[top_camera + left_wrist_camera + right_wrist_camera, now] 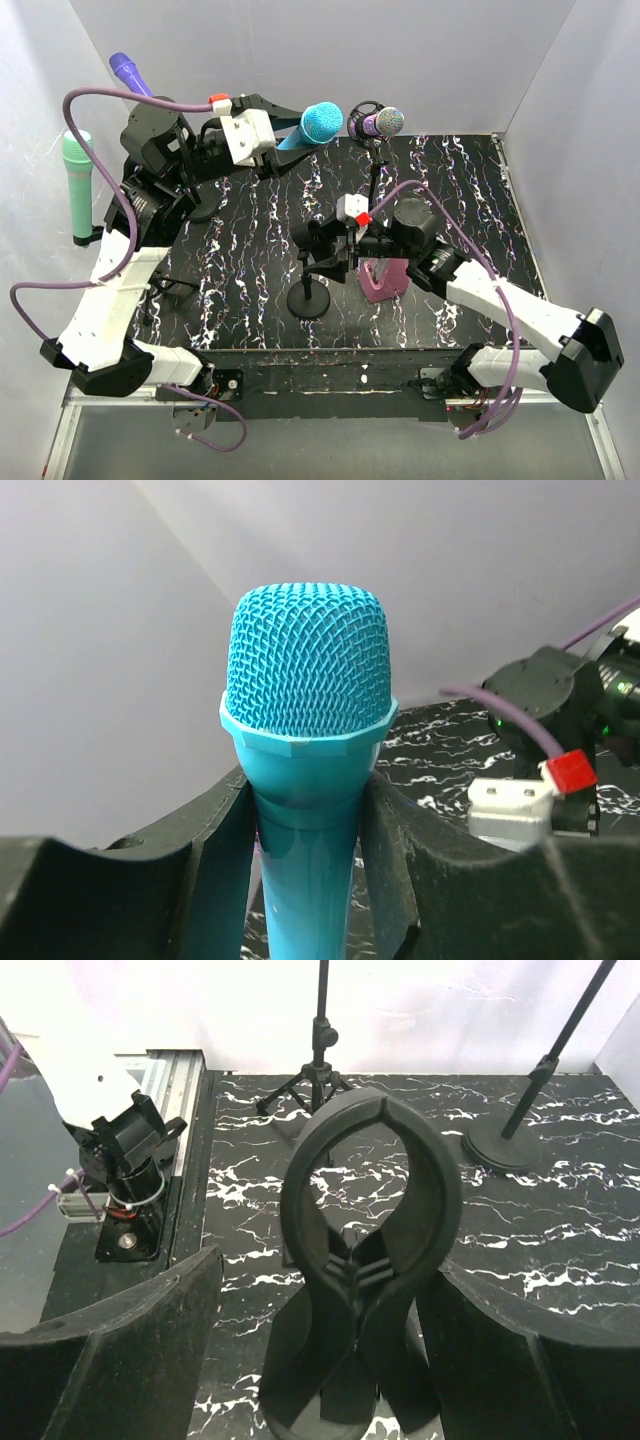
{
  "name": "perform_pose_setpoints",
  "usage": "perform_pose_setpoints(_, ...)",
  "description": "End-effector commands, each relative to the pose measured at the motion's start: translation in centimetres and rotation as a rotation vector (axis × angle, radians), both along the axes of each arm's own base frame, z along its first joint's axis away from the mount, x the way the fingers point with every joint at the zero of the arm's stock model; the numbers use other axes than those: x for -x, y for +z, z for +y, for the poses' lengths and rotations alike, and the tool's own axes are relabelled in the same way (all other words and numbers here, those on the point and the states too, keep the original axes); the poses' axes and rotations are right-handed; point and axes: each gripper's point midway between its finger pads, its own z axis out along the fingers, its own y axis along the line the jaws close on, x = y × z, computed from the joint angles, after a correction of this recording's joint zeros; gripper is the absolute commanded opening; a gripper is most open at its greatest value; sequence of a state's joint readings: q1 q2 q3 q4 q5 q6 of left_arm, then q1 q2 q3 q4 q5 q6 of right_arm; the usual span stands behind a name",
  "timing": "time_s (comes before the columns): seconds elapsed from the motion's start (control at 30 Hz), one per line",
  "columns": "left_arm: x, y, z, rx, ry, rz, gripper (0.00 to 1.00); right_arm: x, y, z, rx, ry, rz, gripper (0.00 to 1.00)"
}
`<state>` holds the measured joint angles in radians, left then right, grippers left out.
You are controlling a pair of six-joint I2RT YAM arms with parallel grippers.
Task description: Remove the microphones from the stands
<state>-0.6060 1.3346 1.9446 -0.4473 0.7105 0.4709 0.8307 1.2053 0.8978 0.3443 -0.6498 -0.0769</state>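
The turquoise microphone [318,124] [310,680] is held up in the air at the back of the table, away from the stand. My left gripper [287,137] [305,870] is shut on its handle just below the mesh head. The black stand [309,298] rises from a round base at mid-table. Its spring clip [370,1210] is an empty closed loop. My right gripper [322,250] [330,1360] stands open around the clip's lower handles. One finger [110,1350] is well off to the left and the other [520,1360] is close beside the clip.
A purple microphone [382,122] sits on another stand at the back. A green microphone [77,180] and a violet one [130,72] stand at the left wall. A pink holder [383,281] lies beside my right arm. A tripod stand [322,1060] and a round-based stand [505,1145] are beyond the clip.
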Motion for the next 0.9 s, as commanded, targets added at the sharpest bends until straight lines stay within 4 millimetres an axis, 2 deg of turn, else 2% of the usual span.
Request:
perform_pose_setpoints(0.0, -1.0, -2.0, 0.6, 0.006, 0.083, 0.167, 0.00, 0.5, 3.7, -1.8, 0.000, -0.048, -0.053, 0.84)
perform_pose_setpoints(0.17, -0.9, -3.3, 0.8, 0.027, 0.098, 0.259, 0.00, 0.9, 7.0, -3.8, 0.020, -0.108, -0.072, 0.86)
perform_pose_setpoints(0.2, -1.0, -3.4, 1.0, 0.029, 0.109, 0.267, 0.00, 1.0, 8.7, -4.1, 0.004, -0.124, -0.090, 0.86)
perform_pose_setpoints(0.27, -1.7, -3.6, 1.4, 0.053, 0.157, 0.295, 0.00, 0.4, 10.5, -4.5, -0.018, -0.174, -0.095, 0.87)
perform_pose_setpoints(0.37, -4.5, -1.4, 4.3, 0.243, 0.375, 0.291, 0.00, -1.2, 13.2, -4.4, -0.073, -0.269, -0.016, 0.86)
perform_pose_setpoints(0.53, -8.2, -0.2, 7.7, 0.416, 0.629, 0.373, 0.00, -4.9, 17.2, -2.5, -0.198, -0.387, -0.005, 0.86)
perform_pose_setpoints(0.57, -8.4, 0.0, 8.1, 0.453, 0.644, 0.402, 0.00, -5.7, 17.7, -1.9, -0.214, -0.407, -0.004, 0.86)
perform_pose_setpoints(0.7, -8.0, 0.0, 7.7, 0.490, 0.615, 0.466, 0.00, -8.4, 19.9, 0.4, -0.271, -0.454, 0.011, 0.84)
perform_pose_setpoints(0.73, -7.9, -0.1, 7.4, 0.483, 0.600, 0.476, 0.00, -8.5, 20.7, 0.7, -0.293, -0.451, 0.013, 0.84)
perform_pose_setpoints(0.87, -7.9, -0.1, 7.1, 0.495, 0.585, 0.500, 0.00, -8.4, 21.7, 2.2, -0.327, -0.399, 0.023, 0.83)
